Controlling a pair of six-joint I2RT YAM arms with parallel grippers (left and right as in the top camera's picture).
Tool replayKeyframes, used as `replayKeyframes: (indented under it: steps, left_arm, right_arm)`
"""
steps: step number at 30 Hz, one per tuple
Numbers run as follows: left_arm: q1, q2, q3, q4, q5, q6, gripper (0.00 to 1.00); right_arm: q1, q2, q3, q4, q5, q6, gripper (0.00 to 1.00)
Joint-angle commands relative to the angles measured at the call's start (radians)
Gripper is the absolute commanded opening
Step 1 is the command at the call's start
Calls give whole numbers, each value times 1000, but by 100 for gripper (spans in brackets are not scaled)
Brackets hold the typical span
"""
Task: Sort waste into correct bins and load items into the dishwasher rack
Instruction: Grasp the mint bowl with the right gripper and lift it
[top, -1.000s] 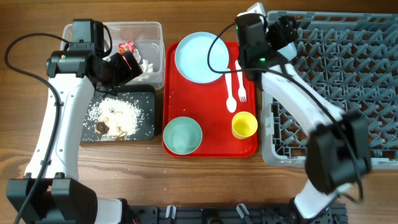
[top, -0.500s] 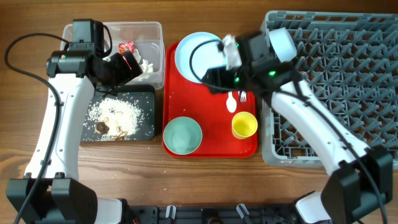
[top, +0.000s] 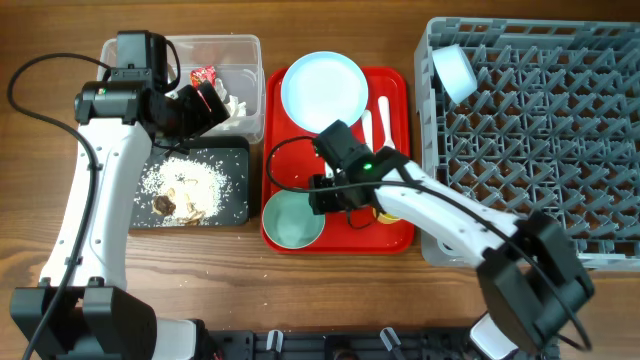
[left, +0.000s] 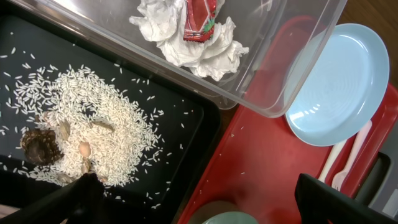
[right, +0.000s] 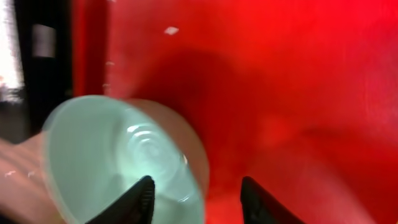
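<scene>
1. Bowl (top: 293, 218) sits upright on the red tray (top: 402, 120), in the corner nearest the black tray (left: 186, 137).
2. Right gripper (right: 196, 190) straddles its rim, jaws parted, gripping nothing (view blurred).
3. Second bowl (top: 452, 70) lies in the rack (top: 540, 130).
4. Left gripper (left: 199, 196) hangs spread wide above the tub (left: 261, 56).

wrapper (top: 205, 75) in clear tub (top: 250, 60), far left | rice (top: 190, 180) on black tray (top: 232, 205) | plate (top: 323, 92) far centre | bowl (top: 290, 222) upright, near centre | second bowl (top: 455, 70) tilted in rack (top: 540, 120)
</scene>
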Motion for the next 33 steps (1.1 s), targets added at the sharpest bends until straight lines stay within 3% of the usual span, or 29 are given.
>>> replayKeyframes:
  steps: [1,4,7,8,16,21,28,33]
  left_arm:
    - [5,-5,10,2,5,-2,100]
    - [5,-5,10,2,5,-2,100]
    - [5,-5,10,2,5,-2,100]
    - [5,-5,10,2,5,-2,100]
    - [5,-5,10,2,5,-2,100]
    - [5,-5,10,2,5,-2,100]
    - [5,-5,10,2,5,-2,100]
    - [5,-5,10,2,5,-2,100]
  right_arm:
    - [-1,82,-6,2,27,52,41]
    - [-6,88,-3,3,24,53,29]
    - [-7,88,10,2,24,54,7]
    - [-7,84,15,-1,24,55,4]
    - [-40,-74,115,-129,108,56,4]
    - [-133,-286,252,-325,420,61,4]
    - [-257,-587,268,-395,1029,60,4]
    - [-278,-645,267,-459,1327,53,4]
